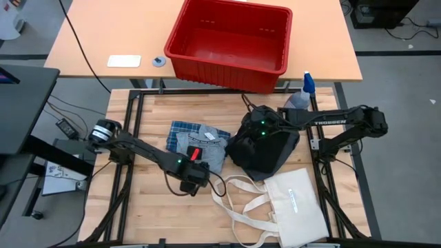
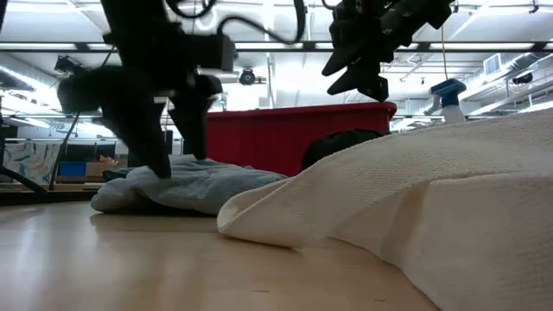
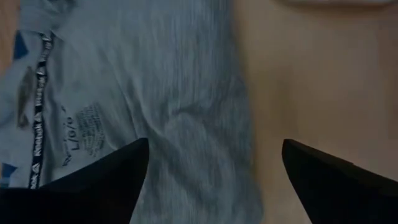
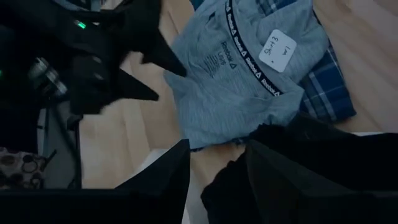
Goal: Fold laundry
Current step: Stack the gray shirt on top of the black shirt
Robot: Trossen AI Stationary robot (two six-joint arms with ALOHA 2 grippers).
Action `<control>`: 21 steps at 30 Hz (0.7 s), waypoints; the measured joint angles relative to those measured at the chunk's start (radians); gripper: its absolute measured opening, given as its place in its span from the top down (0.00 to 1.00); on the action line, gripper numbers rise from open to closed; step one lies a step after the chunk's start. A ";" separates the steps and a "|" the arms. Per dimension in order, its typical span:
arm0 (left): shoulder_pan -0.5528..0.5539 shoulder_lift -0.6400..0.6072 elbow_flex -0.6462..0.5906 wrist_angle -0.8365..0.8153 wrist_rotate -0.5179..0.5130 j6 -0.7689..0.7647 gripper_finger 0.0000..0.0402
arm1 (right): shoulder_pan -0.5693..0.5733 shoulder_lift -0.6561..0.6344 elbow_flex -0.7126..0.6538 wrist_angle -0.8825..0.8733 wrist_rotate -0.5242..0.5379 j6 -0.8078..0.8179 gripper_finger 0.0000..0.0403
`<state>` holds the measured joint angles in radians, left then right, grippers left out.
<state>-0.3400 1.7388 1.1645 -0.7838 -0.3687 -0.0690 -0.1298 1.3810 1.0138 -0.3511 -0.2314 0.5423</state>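
Note:
A light blue-grey shirt (image 1: 204, 146) lies flat with its far part on the blue-white plaid piece (image 1: 180, 129). A paper tag (image 4: 277, 53) is at its collar. My left gripper (image 3: 214, 142) is open and points steeply down at the shirt's near edge (image 3: 239, 124). One finger (image 3: 118, 180) is above the cloth and the other (image 3: 329, 183) above bare wood. A black piece (image 1: 267, 150) is heaped to the right. My right gripper (image 4: 217, 155) hangs open above it (image 2: 354, 78) with nothing between its fingers. My left gripper comes at the blue-grey shirt's near edge from above. In the low view one fingertip (image 2: 162, 168) reaches down to the cloth (image 2: 199, 186). I cannot tell whether it touches.
A cream tote bag (image 1: 295, 205) with long handles (image 1: 238, 200) fills the table's near right and looms large in the low view (image 2: 432, 199). A red bin (image 1: 231, 41) stands beyond the far edge and a spray bottle (image 1: 304, 89) at the table's far right corner. Bare wood (image 1: 148, 207) lies at the near left.

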 joint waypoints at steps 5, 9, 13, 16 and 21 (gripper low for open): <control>0.013 0.032 0.000 -0.054 -0.006 0.013 0.07 | 0.027 0.000 0.000 -0.001 -0.002 0.004 0.59; 0.018 0.036 0.000 -0.099 -0.011 0.054 0.07 | 0.044 0.000 0.000 -0.001 0.003 0.008 0.59; 0.021 0.036 -0.019 -0.106 -0.040 0.106 0.07 | 0.050 0.000 0.000 0.002 0.016 0.010 0.59; 0.030 0.036 -0.049 -0.104 -0.039 0.109 0.07 | 0.050 0.000 0.000 0.016 0.017 0.021 0.59; 0.040 0.036 -0.096 -0.076 -0.083 0.110 0.18 | 0.050 0.000 0.000 0.035 0.015 0.033 0.59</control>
<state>-0.2996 1.7744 1.0688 -0.8601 -0.4513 0.0414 -0.0803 1.3808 1.0138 -0.3158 -0.2159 0.5751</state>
